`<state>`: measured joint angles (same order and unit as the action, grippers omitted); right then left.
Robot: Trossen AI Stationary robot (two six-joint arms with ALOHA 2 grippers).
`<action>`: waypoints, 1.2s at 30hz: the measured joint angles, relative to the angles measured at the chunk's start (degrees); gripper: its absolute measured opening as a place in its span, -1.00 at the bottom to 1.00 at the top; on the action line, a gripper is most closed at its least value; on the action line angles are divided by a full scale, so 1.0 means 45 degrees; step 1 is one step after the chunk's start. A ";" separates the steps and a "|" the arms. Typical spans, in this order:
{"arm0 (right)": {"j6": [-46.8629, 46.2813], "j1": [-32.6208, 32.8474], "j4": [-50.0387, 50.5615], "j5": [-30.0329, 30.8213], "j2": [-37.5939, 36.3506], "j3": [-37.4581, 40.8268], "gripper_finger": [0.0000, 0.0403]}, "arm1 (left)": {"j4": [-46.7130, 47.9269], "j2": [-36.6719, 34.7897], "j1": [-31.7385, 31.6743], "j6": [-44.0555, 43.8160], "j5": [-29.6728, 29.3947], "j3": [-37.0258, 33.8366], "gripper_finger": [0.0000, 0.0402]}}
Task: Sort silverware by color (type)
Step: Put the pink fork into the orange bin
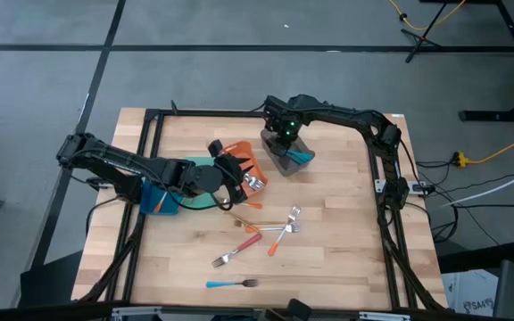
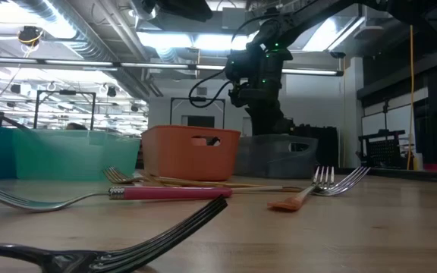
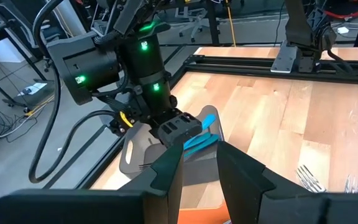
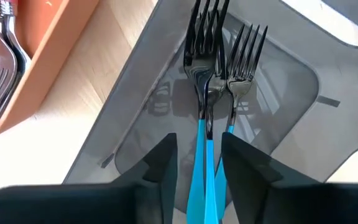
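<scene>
From above, the right gripper (image 1: 286, 135) hangs over the grey bin (image 1: 286, 153) at the back of the table (image 1: 346, 250), blue handles poking out of that bin. The left gripper (image 1: 236, 169) sits over the orange bin (image 1: 250, 165), which has metal fork heads inside, with the teal bin (image 1: 161, 201) just behind it along the arm. Loose silverware lies in front: a red-handled fork (image 1: 236, 250), an orange-handled fork (image 1: 279, 239) crossed with others, and a blue-handled fork (image 1: 230, 283) alone near the front edge.

Down at table height, the pink-red fork (image 2: 112, 195) stretches across the foreground, a dark fork (image 2: 127, 246) closer still, two fork heads (image 2: 336, 180) off to the right. Behind them stand the teal bin (image 2: 51, 152), the orange bin (image 2: 190, 152) and the grey bin (image 2: 279, 155), the right arm dropping down over the grey one.

Now the left wrist: its fingers (image 3: 169, 174) stand a little apart with nothing visible between them, looking toward the right gripper (image 3: 178, 129) over the grey bin (image 3: 135, 146) with blue handles in it.

And the right wrist: the fingers (image 4: 166, 155) are parted, straddling three blue-handled forks (image 4: 213, 81) lying side by side on the grey bin's floor (image 4: 278, 93). The pads do not press on the handles, so the forks look let go. The orange bin (image 4: 42, 37) with fork heads shows at the edge.
</scene>
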<state>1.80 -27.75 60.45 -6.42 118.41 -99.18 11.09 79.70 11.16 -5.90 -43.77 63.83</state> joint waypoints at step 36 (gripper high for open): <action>0.0087 -0.0005 0.0064 0.0003 -0.0096 0.0000 -0.43 | 0.1372 0.0400 0.1641 -0.4279 0.4207 -0.0001 -0.54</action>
<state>2.19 -27.77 60.74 -6.40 117.98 -99.18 17.26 81.50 18.54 -25.15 -24.84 63.83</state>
